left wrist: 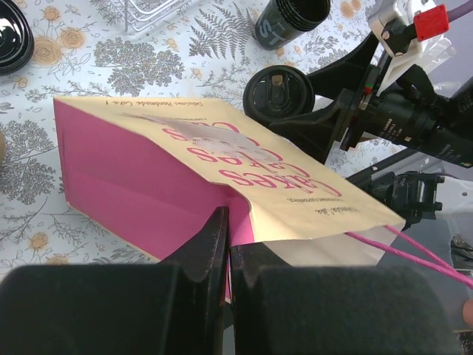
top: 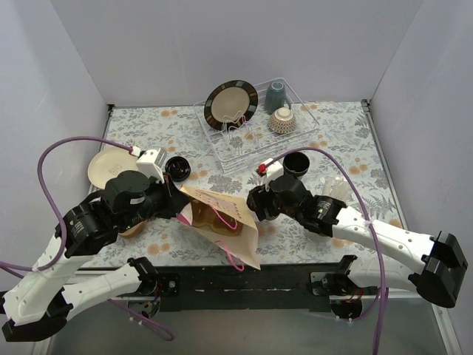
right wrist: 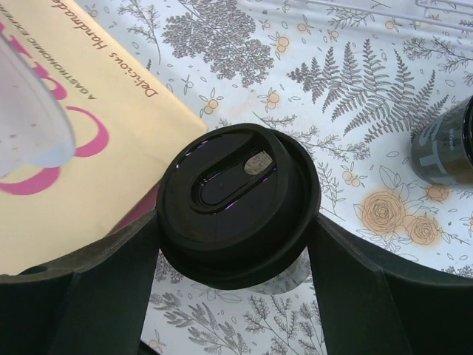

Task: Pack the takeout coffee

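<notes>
Your left gripper (left wrist: 225, 222) is pinched tight on the paper bag (left wrist: 185, 170) at its rim (the bag's inside is hard to read from above). Just right of the bag stands the lidded cup (right wrist: 236, 203), with your right gripper (right wrist: 235, 231) pressing both its sides; overhead, that arm hides it. Further right is an open cup (top: 296, 164), cropped in the right wrist view.

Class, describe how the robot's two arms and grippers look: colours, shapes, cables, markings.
The left arm and right arm have white shells and black joints. Purple cables run to both wrists. The left gripper and right gripper have black tapered fingers. A red tag marks the right wrist.
</notes>
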You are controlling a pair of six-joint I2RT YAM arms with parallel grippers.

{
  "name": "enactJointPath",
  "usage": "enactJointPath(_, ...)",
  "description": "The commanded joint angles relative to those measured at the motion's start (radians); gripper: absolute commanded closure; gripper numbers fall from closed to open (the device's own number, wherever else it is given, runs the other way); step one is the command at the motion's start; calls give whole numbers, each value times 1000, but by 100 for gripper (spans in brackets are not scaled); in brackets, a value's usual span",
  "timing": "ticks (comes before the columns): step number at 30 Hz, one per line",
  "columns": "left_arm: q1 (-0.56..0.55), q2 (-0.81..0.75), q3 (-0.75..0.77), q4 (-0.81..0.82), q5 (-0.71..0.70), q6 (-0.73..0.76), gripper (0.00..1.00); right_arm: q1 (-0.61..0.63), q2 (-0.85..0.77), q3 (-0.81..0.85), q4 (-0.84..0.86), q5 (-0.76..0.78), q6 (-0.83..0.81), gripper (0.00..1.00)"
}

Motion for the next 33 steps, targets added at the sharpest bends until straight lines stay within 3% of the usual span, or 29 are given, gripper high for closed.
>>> enactJointPath(1, 2, 1, 61, -50, -12, 10, 100, -11, -69, -101, 263, 63, 17, 29)
enactJointPath(9, 4, -5, 30, -111, 23, -20, 100, -34, -174, -329, 629, 107, -55, 26)
enactJointPath(15, 2, 0, 19, -98, 38, -39, 100, -72, -243, -504, 832, 49, -83, 23)
enactJointPath(23, 4, 12, 1, -61, 46, -59, 100, -79, -276, -627, 927, 21, -18, 23)
enactJointPath(33, 2, 12, 5, -39, 26, -68, 100, -79, -310, -664, 896, 46, 5, 16)
